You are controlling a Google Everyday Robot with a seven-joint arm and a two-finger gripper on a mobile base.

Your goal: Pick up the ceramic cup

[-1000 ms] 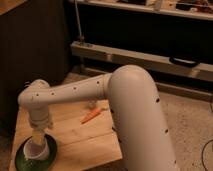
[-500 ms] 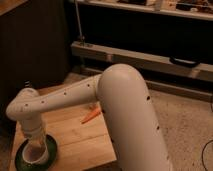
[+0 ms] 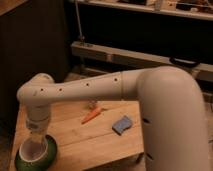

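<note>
The ceramic cup (image 3: 31, 152) is white with a pale inside. It is held just over a dark green saucer (image 3: 46, 156) at the near left corner of the wooden table (image 3: 75, 137). My gripper (image 3: 35, 141) hangs down at a slight tilt from the white wrist (image 3: 36, 97) and reaches into or right over the cup's mouth. My gripper hides part of the cup's rim.
An orange carrot-like thing (image 3: 92, 115) lies mid-table, with a small pale object (image 3: 92, 105) just behind it. A blue sponge (image 3: 122, 125) lies to the right. My thick white arm (image 3: 170, 115) covers the table's right side. A metal rail (image 3: 130, 56) runs behind.
The arm has shifted, with the wrist a little higher and the big link further right, uncovering the blue sponge. The cup has been lifted a little; the saucer stays in place.
</note>
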